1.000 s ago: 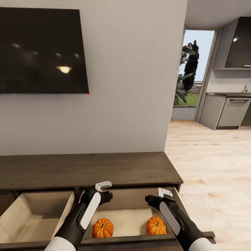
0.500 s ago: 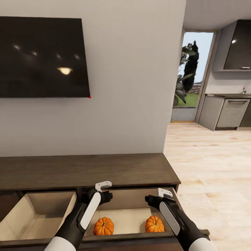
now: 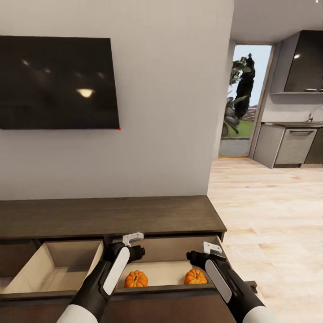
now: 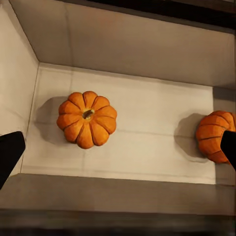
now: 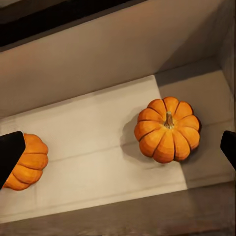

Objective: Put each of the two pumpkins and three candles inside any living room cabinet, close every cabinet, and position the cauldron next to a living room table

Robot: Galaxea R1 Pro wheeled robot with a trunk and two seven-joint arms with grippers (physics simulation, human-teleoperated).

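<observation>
The view draws back from the cabinet [image 3: 134,217]; both pumpkins [image 3: 136,279] lie inside its open drawer; left gripper [image 3: 133,239] and right gripper [image 3: 211,248] hang spread and empty; candles presumably remain.

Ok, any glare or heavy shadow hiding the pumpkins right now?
Head view: glare spots only on the TV; both pumpkins show clearly in the open cabinet. Left wrist view: soft shadows beside each pumpkin, image sharp. Right wrist view: same, with the drawer's corner shaded.
</observation>
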